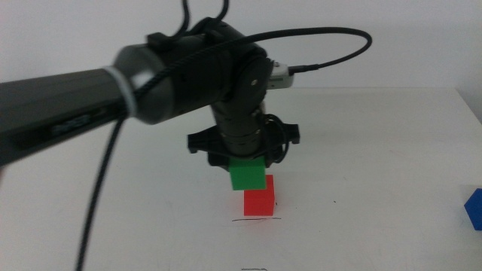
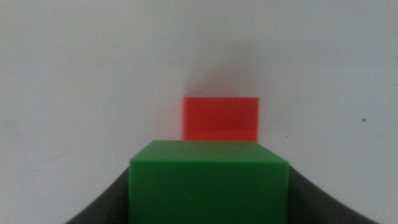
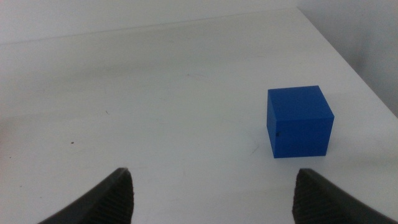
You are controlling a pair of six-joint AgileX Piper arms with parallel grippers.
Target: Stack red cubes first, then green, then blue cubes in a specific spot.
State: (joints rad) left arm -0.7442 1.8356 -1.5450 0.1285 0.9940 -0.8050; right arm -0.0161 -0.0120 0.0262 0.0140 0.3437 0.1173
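My left gripper (image 1: 247, 167) is shut on the green cube (image 1: 247, 175) and holds it just above and a little left of the red cube (image 1: 260, 201). The red cube rests on the white table right behind the short black line (image 1: 256, 220). In the left wrist view the green cube (image 2: 209, 182) sits between the jaws with the red cube (image 2: 221, 118) beyond it. The blue cube (image 1: 474, 208) lies at the table's right edge. It shows in the right wrist view (image 3: 299, 121), ahead of my open, empty right gripper (image 3: 211, 196), which is out of the middle view.
The left arm (image 1: 113, 98) and its cable reach across the table from the left. A fainter dark mark (image 1: 254, 268) lies at the bottom edge. The table's right edge (image 3: 348, 68) runs close to the blue cube.
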